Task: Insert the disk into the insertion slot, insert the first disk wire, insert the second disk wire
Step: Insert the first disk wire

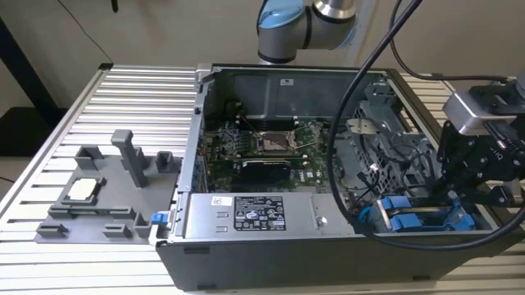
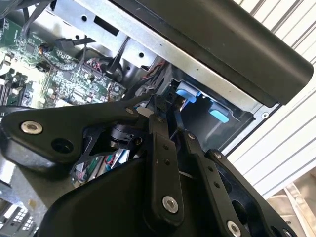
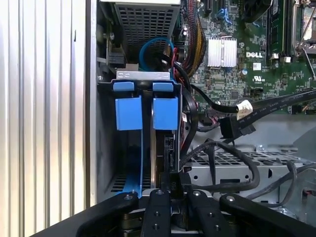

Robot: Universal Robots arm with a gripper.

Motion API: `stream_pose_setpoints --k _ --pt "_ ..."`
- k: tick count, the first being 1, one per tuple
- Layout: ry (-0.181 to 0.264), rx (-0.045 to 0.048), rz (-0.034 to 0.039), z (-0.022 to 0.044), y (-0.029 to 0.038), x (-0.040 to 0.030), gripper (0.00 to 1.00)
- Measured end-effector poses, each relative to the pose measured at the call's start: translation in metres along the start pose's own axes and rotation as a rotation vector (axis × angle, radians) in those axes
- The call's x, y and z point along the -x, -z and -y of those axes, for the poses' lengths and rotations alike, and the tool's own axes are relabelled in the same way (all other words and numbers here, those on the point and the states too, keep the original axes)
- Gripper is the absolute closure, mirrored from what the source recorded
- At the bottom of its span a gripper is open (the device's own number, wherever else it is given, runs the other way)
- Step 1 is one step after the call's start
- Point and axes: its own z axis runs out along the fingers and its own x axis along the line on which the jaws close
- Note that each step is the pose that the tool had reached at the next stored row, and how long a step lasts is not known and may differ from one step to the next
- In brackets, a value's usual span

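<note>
Gripper (image 3: 173, 186): fingers pressed together, held item indeterminate. It sits just beside the disk (image 3: 165, 113), which is seated in the insertion slot (image 3: 143, 75), exterior view's near right.

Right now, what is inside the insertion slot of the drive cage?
The disk sits inside the insertion slot, its blue end tab showing. The gripper covers its other end, so how deep it sits cannot be seen.

Blue-framed disk (image 3: 165, 116) (on edge) inside insertion slot (image 3: 148, 75)
</note>
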Motion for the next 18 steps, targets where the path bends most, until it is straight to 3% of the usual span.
stream_pose_setpoints --k 4,7,18 --pt "0.000 0.0000 0.0022 0.0001 -0.0010 -0.0004 0.81" --pt "0.000 0.0001 0.0007 0.0000 0.0005 -0.0005 0.73" --pt "0.000 0.0001 0.0007 -0.0019 0.0470 0.0026 0.73"
